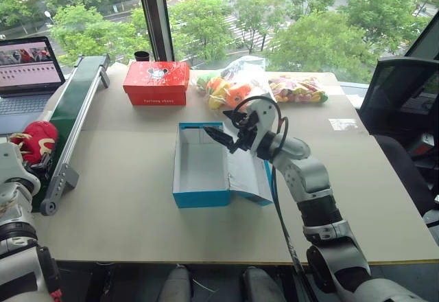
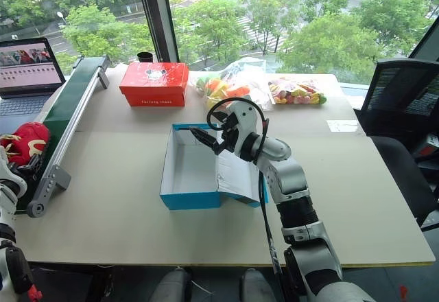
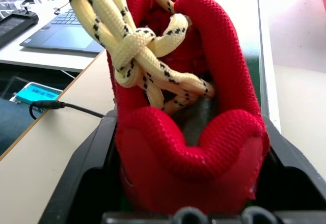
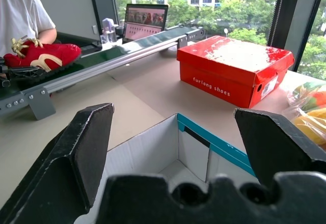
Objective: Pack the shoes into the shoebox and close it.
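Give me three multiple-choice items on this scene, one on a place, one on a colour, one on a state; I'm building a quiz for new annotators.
1. Where is the red shoe?
A. inside the blue box
B. on the green conveyor at the table's left edge
C. on the red box

2. What colour is the inside of the shoebox?
A. white
B. black
C. yellow

3. How does the right gripper stand?
A. shut on a shoe
B. shut on the lid
C. open, holding nothing

Answers:
1 B: it lies on the green conveyor.
2 A: floor and inner walls are white.
3 C: the right wrist view shows its fingers spread above the open box.
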Available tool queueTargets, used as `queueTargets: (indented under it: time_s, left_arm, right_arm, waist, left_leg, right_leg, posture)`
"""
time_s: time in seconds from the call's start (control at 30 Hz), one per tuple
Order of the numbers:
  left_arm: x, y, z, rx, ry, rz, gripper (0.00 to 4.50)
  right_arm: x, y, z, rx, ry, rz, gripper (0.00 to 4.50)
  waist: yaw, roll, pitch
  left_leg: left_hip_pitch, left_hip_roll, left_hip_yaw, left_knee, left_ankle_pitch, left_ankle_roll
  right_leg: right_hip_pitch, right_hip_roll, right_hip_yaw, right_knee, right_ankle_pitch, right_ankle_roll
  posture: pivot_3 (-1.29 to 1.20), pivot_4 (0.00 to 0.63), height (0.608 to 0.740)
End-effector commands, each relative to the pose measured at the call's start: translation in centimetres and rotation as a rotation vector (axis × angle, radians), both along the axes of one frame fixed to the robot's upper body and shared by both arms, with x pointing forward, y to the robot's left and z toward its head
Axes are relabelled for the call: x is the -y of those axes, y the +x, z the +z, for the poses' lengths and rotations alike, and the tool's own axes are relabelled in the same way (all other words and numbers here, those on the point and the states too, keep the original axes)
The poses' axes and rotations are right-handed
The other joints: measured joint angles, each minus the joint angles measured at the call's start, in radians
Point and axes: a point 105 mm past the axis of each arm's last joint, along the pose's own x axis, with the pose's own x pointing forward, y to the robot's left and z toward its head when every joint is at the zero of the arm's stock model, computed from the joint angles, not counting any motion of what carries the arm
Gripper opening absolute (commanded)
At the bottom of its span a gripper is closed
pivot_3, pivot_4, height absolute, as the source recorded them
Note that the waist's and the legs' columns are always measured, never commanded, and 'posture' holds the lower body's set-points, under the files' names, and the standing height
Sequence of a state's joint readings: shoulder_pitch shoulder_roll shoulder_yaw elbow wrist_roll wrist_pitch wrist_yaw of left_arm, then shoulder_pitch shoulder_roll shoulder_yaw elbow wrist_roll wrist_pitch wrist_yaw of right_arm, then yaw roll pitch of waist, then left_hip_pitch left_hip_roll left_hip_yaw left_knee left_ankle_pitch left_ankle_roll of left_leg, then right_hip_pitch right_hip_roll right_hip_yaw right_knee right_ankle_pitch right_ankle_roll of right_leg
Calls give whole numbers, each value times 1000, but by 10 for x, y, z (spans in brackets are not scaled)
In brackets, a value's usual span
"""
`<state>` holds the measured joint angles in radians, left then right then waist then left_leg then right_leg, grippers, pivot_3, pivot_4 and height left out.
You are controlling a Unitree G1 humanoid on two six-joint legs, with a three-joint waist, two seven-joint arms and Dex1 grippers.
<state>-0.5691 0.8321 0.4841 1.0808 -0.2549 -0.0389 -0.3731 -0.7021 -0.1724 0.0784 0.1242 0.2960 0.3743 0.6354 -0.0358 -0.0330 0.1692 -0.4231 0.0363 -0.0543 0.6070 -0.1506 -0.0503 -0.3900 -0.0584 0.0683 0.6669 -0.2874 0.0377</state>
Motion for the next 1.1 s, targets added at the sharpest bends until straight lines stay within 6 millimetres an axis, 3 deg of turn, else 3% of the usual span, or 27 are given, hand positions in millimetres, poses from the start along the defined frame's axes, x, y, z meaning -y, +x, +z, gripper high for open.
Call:
queueTargets:
  time_s: [0.03, 0.13, 0.2, 0.37, 0.5, 0.6, 0.77, 1.1]
  left_arm:
    - [22, 24, 46, 135, 73, -96, 2390]
    - [78, 50, 103, 314, 107, -284, 2390]
    - [129, 57, 126, 394, 91, -434, 2390]
    - [246, 50, 136, 462, -53, -748, 2390]
    - [307, 42, 156, 545, -339, -877, 2390]
    - [333, 34, 157, 522, -380, -965, 2390]
    - [352, 30, 146, 467, -402, -1024, 2390]
    - [373, 19, 133, 426, -423, -1085, 2390]
  right_arm:
    - [4, -1, 27, 75, 32, -3, 4500]
    - [11, 0, 46, 33, 126, 10, 4500]
    - [13, 1, 45, -9, 99, 22, 4500]
    - [25, 9, 61, -219, 291, 43, 4500]
    - [29, 7, 78, -228, 345, 49, 4500]
    - [31, 6, 85, -229, 369, 46, 4500]
    - [36, 5, 91, -240, 408, 46, 4500]
    - [36, -6, 120, -279, 590, 142, 4500]
  waist:
    - [3, 0, 0]
    - [15, -3, 2]
    - [24, -4, 2]
    - [17, -5, 2]
    - [8, -5, 2]
    - [-12, -5, 2]
    - [-16, -4, 2]
    - [-7, -4, 3]
  left_leg:
    - [0, 0, 0, 0, 0, 0]
    - [-4, 0, -1, 1, 0, 0]
    - [-9, 0, -2, 2, 1, -1]
    - [-13, -2, -1, 2, 1, -2]
    - [-14, -1, -1, 3, 1, -1]
    - [-16, -1, -1, 5, 1, -1]
    - [-15, -1, -1, 5, 1, -1]
    - [-16, -2, -1, 5, 1, -1]
  right_leg:
    - [0, 0, 0, 0, 0, 0]
    - [-1, 0, -1, -1, 0, 0]
    - [-5, 0, -2, 0, 0, 0]
    - [-7, -2, -1, -2, 2, 1]
    - [-11, -1, 0, 0, 2, 1]
    - [-14, 0, 1, 5, 2, 1]
    - [-14, 0, 2, 5, 2, 1]
    - [-13, 0, 1, 4, 2, 1]
  posture:
    - [0, 150, 739]
    - [0, 150, 739]
    - [0, 150, 739]
    - [0, 150, 739]
    - [0, 150, 739]
    - [0, 150, 739]
    - [0, 150, 739]
    - [0, 150, 739]
